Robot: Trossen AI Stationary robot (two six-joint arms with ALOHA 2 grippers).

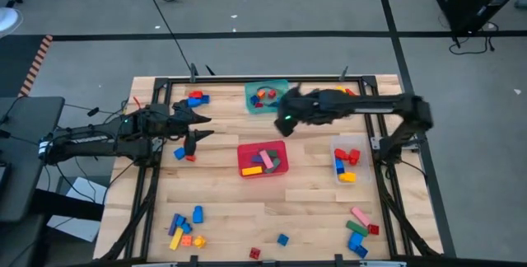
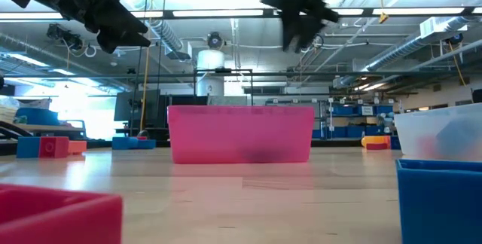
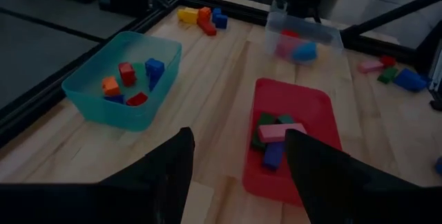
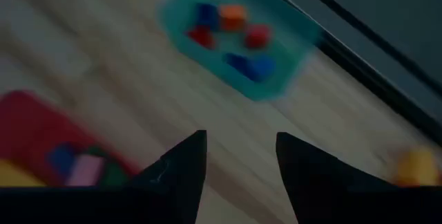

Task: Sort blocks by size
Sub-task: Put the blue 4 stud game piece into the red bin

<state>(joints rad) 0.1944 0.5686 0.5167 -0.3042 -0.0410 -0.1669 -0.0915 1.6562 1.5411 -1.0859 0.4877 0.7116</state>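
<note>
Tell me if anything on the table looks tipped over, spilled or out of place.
Nothing stands out. The teal plastic tub, red plastic tub and clear plastic tub sit upright with blocks inside; loose plastic toy blocks lie unsorted near the table edges, as expected mid-sort.

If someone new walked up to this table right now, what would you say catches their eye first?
Probably the three tubs across the middle of the table: a teal tub at the far edge, a red tub in the centre and a clear tub to its right, each holding bright blocks. Next, the right gripper hanging open and empty between the teal and red tubs, and the loose blocks along the near edge.
</note>
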